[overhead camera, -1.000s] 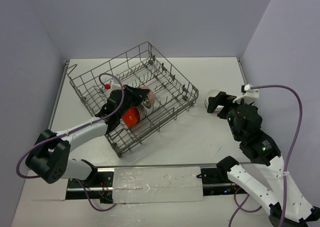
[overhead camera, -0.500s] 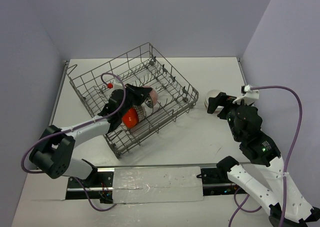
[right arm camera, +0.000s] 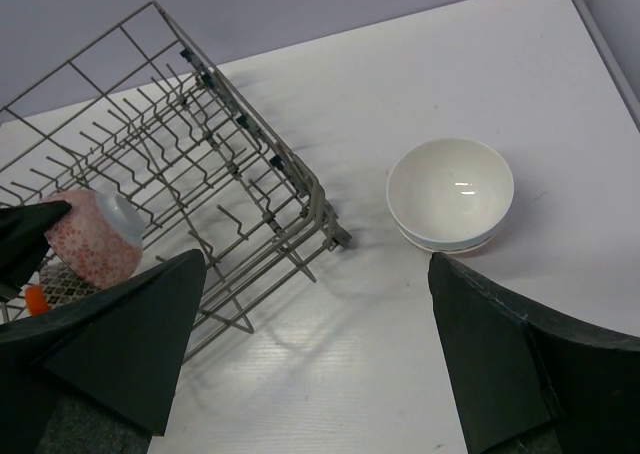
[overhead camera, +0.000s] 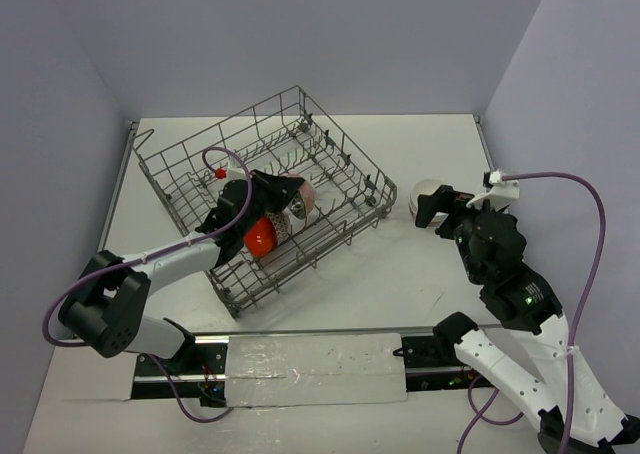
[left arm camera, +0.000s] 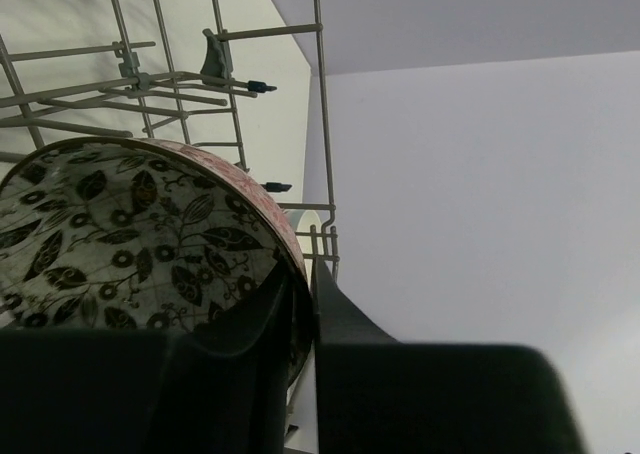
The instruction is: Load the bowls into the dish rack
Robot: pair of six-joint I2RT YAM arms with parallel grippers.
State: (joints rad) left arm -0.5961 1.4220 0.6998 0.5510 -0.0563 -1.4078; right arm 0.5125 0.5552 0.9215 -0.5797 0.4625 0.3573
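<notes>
The left pincer (left arm camera: 305, 294) grips the leafy bowl (left arm camera: 130, 234) by its rim, inside the dish rack (overhead camera: 240, 110) beside the orange bowl (overhead camera: 260, 236). The white bowl (right arm camera: 450, 192) sits on the counter (overhead camera: 400, 274) just right of the rack, straight ahead of the wide-open right pincer (right arm camera: 312, 274).

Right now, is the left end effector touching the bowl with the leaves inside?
Touching. The left wrist view shows the left end effector pinching the rim of the leaf-patterned bowl, one finger inside, one outside.
</notes>
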